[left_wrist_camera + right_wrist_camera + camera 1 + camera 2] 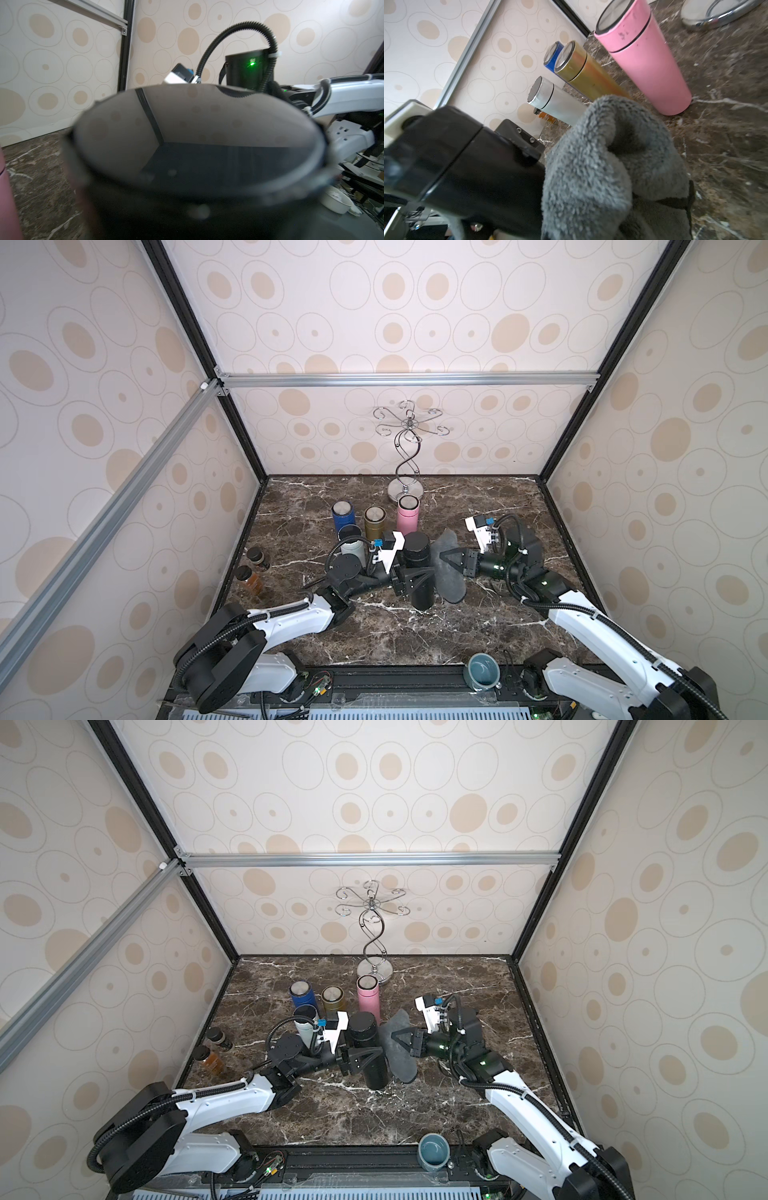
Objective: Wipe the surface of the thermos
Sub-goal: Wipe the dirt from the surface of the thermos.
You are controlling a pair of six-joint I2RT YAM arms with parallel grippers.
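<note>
The tall matte black cylindrical thermos (422, 597) (371, 1029) is roughly upright near the middle of the dark brown white-veined marble surface (478, 622), and whether its base touches the marble cannot be told. The left tool (415, 576) (365, 1055) is clamped on its body from the robot's left side; in the left wrist view the flask's glossy flat lid (197, 145) fills most of the picture. The right tool (443, 558) (395, 1038) is pinched together on a fluffy grey cloth (451, 585) (401, 1063) (591, 166), which hangs right against the thermos's right-hand side in both top views. Behind stand a pink flask (406, 519) (643, 66), a gold flask (375, 522), a blue flask (343, 516) and a white flask (352, 546), with a twisted chrome hook stand (405, 464) at the back wall. Two small amber bottles (251, 574) sit at the left edge, and a teal cup (482, 670) lies on the front rail.
</note>
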